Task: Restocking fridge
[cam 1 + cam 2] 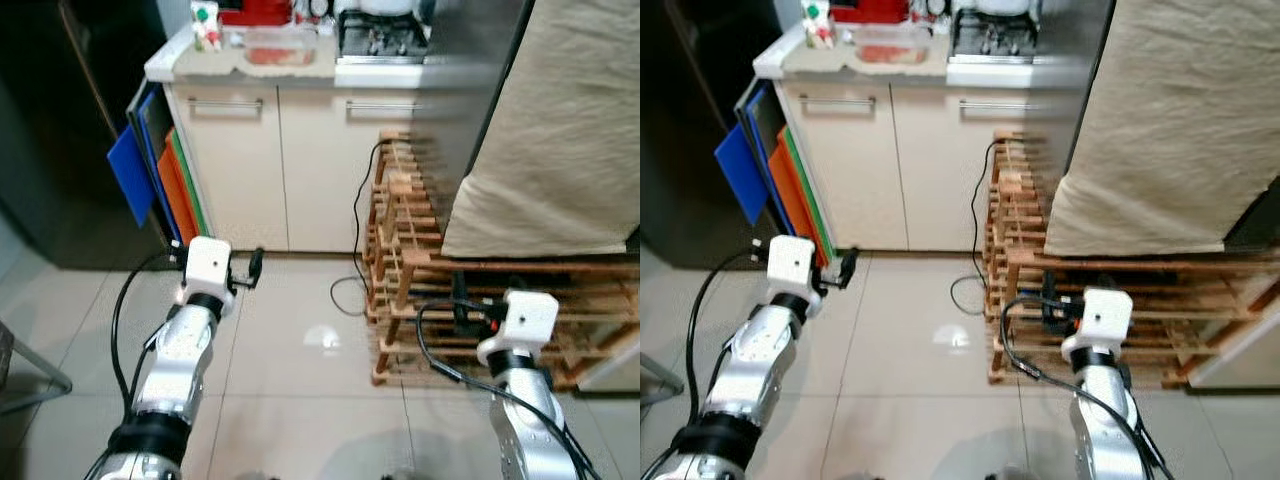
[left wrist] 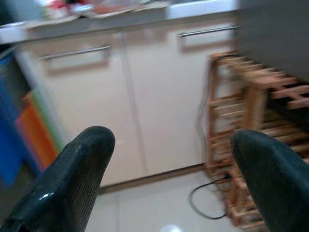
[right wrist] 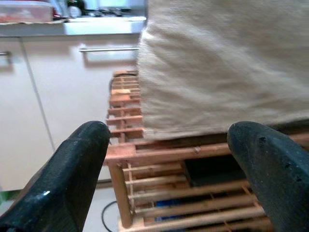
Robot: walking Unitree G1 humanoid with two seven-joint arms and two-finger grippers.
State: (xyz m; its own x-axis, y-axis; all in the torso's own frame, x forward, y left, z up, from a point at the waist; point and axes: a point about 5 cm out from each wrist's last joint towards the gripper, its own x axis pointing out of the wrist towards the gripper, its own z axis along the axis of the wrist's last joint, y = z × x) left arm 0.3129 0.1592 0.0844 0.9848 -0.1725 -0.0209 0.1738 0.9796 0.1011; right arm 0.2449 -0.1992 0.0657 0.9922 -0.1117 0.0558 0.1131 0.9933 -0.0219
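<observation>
My left gripper (image 1: 252,270) is held out low over the tiled floor (image 1: 300,380), open and empty; in the left wrist view its fingertips (image 2: 94,145) stand wide apart, facing the cream cabinet doors (image 2: 145,96). My right gripper (image 1: 462,298) is also open and empty, level with the wooden slatted rack (image 1: 400,250). In the right wrist view it (image 3: 169,137) faces the beige cloth (image 3: 217,63) hanging above the rack. A tall grey metallic panel (image 1: 470,80) stands on the rack. I cannot tell whether it is the fridge.
A counter (image 1: 200,60) carries a red container, a clear tub and a gas hob (image 1: 380,40). Blue, orange and green boards (image 1: 150,180) lean against the cabinet's left side. A black cable (image 1: 355,250) trails on the floor by the rack. A dark tall surface (image 1: 60,140) stands at the left.
</observation>
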